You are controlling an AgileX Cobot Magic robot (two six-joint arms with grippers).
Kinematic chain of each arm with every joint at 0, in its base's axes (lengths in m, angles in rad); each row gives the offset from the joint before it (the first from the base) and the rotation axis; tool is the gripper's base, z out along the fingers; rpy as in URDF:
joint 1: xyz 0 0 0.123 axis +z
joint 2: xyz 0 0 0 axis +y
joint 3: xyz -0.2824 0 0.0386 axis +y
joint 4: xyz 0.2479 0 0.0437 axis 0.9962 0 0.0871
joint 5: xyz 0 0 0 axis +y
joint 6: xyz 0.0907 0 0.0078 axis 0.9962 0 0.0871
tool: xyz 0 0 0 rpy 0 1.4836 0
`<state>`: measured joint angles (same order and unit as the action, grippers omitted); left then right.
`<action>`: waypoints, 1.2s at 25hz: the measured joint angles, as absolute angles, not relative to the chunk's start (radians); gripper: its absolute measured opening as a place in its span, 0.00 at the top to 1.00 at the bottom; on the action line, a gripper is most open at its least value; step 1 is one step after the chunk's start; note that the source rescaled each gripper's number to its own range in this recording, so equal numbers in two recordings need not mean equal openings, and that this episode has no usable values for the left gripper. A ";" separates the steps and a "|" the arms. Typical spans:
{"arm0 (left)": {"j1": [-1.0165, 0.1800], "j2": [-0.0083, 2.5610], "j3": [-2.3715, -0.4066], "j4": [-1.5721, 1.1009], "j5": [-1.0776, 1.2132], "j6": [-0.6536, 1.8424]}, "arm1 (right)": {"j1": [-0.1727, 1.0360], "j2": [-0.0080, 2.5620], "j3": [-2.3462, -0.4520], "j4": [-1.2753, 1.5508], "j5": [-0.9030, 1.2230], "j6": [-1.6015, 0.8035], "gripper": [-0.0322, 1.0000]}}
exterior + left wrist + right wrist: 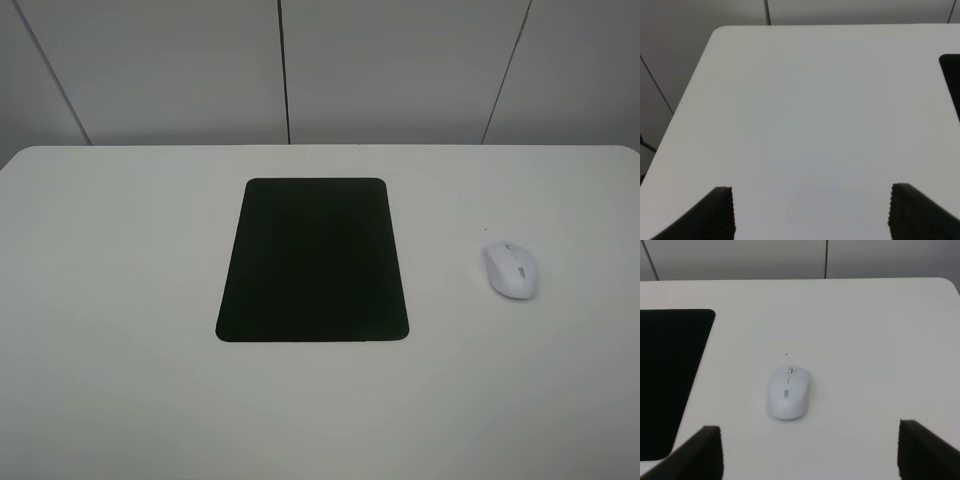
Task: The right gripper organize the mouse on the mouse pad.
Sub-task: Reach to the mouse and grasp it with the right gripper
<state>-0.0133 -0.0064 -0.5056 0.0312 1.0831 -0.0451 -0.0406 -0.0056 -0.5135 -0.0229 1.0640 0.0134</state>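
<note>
white table (120, 300), black mouse pad (312, 260) center, white mouse (511, 268) rt

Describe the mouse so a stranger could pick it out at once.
Start at the white table and find the black mouse pad near its middle. In the high view, the mouse sits on bare table to the pad's right, not touching it. It is small, white and oval with a grey scroll wheel, unlike the large, flat, black pad.
</note>
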 joint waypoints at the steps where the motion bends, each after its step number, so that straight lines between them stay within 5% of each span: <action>1: -0.013 -0.006 -0.506 0.031 1.083 -0.045 | -0.041 -0.006 -0.514 -0.026 1.064 0.017 0.52; 6: -0.013 -0.006 -0.506 0.031 1.083 -0.045 | -0.041 0.031 -0.514 -0.033 1.064 0.025 0.47; 9: -0.013 -0.006 -0.506 0.031 1.083 -0.045 | -0.041 0.136 -0.532 -0.052 1.052 0.025 0.16; 11: -0.013 -0.006 -0.506 0.031 1.083 -0.045 | -0.041 0.230 -0.552 -0.056 1.021 0.025 0.05; 30: -0.013 -0.006 -0.506 0.031 1.083 -0.045 | 0.052 1.142 -0.767 -0.074 0.816 0.140 0.00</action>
<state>-0.0133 -0.0064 -0.5056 0.0312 1.0831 -0.0451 0.0518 1.1416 -0.7667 -0.0741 0.8159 0.1403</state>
